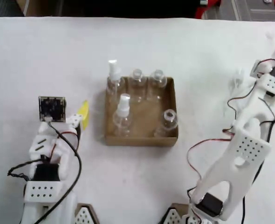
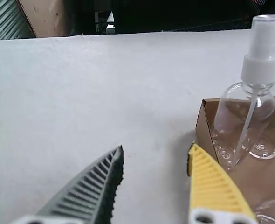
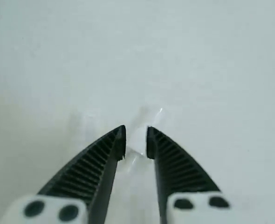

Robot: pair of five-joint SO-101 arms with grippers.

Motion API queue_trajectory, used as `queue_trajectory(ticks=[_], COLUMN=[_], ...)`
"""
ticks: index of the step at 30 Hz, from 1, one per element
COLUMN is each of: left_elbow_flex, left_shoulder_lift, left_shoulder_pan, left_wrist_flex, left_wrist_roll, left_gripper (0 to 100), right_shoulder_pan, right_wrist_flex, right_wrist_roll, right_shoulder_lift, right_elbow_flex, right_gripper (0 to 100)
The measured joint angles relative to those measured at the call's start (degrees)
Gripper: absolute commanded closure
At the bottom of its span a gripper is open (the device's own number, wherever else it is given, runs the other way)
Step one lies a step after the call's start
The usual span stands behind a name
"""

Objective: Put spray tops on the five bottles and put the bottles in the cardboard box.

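Pinching what may be a spray top [image 3: 149, 114] are the right fingers [image 3: 105, 158]; left fingers [image 2: 212, 182] spread beside the box [image 2: 202, 123].

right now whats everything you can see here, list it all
table: one, white, under everything
cardboard box: one, brown, middle of the table
bottles with spray tops: two, clear with white tops, in the box along the side toward the left arm
open bottles: three, clear, in the box; two at the far wall, one in the near corner toward the right arm
loose spray top: at least one, clear, on the table far out on the right arm's side; exact count hard to tell
left gripper: one, grey and yellow fingers, open, beside the box
right gripper: one, black fingers, closed on the loose spray top
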Motion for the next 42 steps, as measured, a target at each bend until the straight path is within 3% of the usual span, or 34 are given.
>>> queue_trajectory(ticks=[5,10,13,18,22,42], left_elbow_flex=[0.0,0.0,0.0,0.0,0.0,0.0], left_shoulder_lift=[0.0,0.0,0.0,0.0,0.0,0.0], left_shoulder_pan=[0.0,0.0,0.0,0.0,0.0,0.0], left_wrist_flex=[-0.4,-0.4,-0.4,-0.4,-0.4,-0.4], left_wrist_roll=[0.0,0.0,0.0,0.0,0.0,0.0], left_gripper=[79,79,79,79,79,79], right_shoulder_pan=[0.2,0.2,0.2,0.6,1.1,-4.1], right_wrist_flex=[4.1,4.7,2.5,-0.1,-0.5,36.0], right_wrist_roll=[-8.0,-9.1,-9.2,-7.0,-2.9,-1.4], right_shoulder_lift=[11.5,20.4,25.2,29.5,30.6,27.3], right_elbow_flex=[-14.2,-24.2,-27.1,-29.5,-30.3,-37.7], right_gripper=[75.2,75.9,80.3,99.1,96.9,98.2])
